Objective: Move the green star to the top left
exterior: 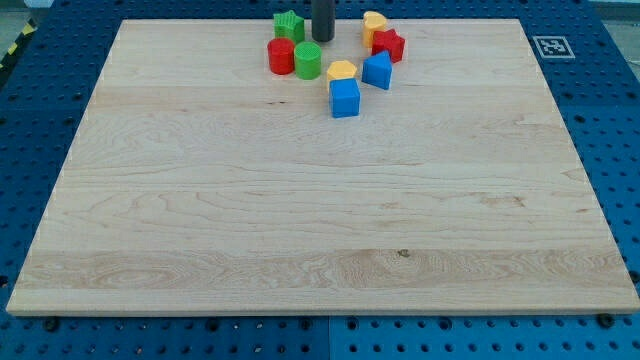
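Beside the green star (288,25), my tip (323,38) rests.

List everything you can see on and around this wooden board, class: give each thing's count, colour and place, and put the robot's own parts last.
green star: one, green, top centre, upper left of the cluster
red cylinder: one, red, below the star
green cylinder: one, green, touching the red cylinder's right
yellow blocks: two, yellow, one mid-cluster, one at top right
blue blocks: two, blue, lowest in the cluster, second to its upper right
red block: one, red, cluster's right
wooden board: one, pale wood
marker tag: one, black-white, board's top right corner
my tip: one, dark, right of the star
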Motion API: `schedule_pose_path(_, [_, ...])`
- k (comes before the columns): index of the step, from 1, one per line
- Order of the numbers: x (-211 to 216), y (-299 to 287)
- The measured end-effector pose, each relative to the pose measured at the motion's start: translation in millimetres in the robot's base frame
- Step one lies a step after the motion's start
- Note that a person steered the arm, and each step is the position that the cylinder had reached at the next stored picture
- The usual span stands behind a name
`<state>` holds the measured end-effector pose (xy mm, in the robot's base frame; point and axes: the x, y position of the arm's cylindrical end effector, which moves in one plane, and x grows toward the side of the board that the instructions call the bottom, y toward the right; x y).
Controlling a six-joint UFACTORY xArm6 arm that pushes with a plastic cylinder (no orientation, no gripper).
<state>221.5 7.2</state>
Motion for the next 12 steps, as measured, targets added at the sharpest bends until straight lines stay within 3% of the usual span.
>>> schedule_pose_path(1, [-23.6, 3.3])
schedule_pose_path(3, [-13.1, -105.3])
schedule_pose_path(4, [-9.7, -122.5])
schedule_pose_path(6, [-11.6, -44.3])
schedule_pose_path(7, [21.7, -29.5])
schedule_pose_path(9, [41.1, -145.7])
schedule_pose_path(10, [40.4, -139.3])
schedule_pose_path(11, [39.5, -91.2])
schedule_pose_path(12, [17.5, -92.9])
